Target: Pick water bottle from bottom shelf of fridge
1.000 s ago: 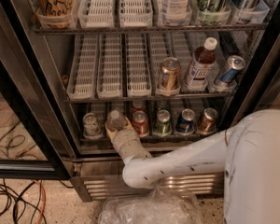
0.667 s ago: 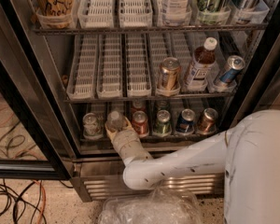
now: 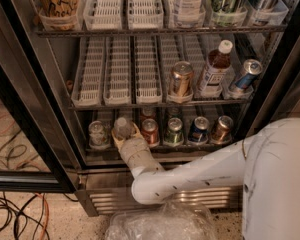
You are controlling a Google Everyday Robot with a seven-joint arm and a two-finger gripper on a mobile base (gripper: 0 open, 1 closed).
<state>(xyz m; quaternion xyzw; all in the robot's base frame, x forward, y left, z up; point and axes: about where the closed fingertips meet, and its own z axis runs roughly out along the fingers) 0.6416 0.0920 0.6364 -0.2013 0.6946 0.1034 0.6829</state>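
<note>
The water bottle [image 3: 122, 127], clear with a pale cap, is in the second lane from the left on the bottom shelf [image 3: 102, 157] of the fridge [image 3: 55, 99]. My gripper [image 3: 125, 135] reaches in from the lower right on its white arm [image 3: 200, 176]. Its tan fingers [image 3: 136, 133] are closed on both sides of the bottle, which is just being lifted off the rack. The bottle's lower part is hidden behind the gripper.
A clear container with a silvery top [image 3: 98, 133] stands just left of the bottle, and a red can [image 3: 150, 130] just right, then several more cans. The shelf above holds a gold can [image 3: 181, 79] and a brown bottle [image 3: 215, 66]. The open glass door [image 3: 20, 134] is at left. A plastic bag [image 3: 160, 226] and cables [image 3: 15, 219] lie on the floor.
</note>
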